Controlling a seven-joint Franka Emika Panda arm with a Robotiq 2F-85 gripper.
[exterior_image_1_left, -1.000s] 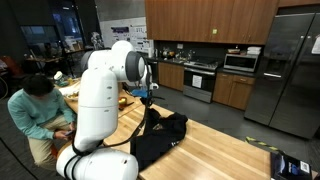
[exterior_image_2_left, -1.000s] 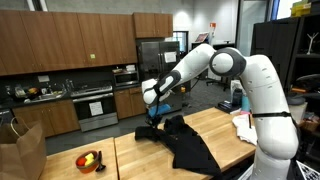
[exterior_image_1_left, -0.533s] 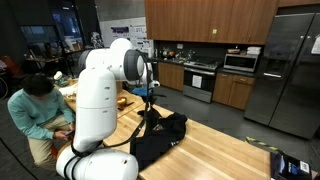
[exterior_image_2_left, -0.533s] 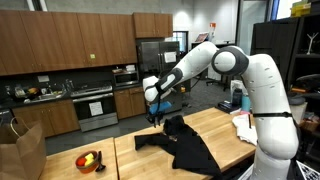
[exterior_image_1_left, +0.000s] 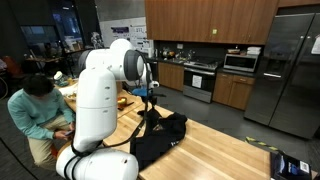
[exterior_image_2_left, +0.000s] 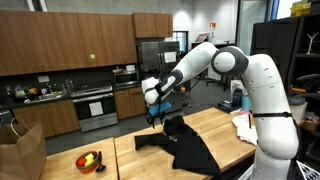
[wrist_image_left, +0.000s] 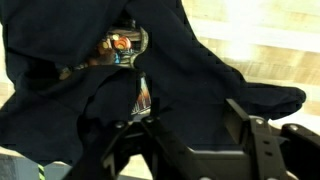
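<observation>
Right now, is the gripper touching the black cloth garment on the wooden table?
Cannot tell. Wrist view: open gripper over the black cloth garment, dark on dark; both exterior views are too small to show a gap.

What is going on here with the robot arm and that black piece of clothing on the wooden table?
The robot's gripper hovers close above one end of a black fabric garment that lies crumpled on the light wooden table. In the wrist view the jaws stand apart with nothing clamped between them, and the dark cloth lies right beneath. A person in a green top sits close by in an exterior view.
</observation>
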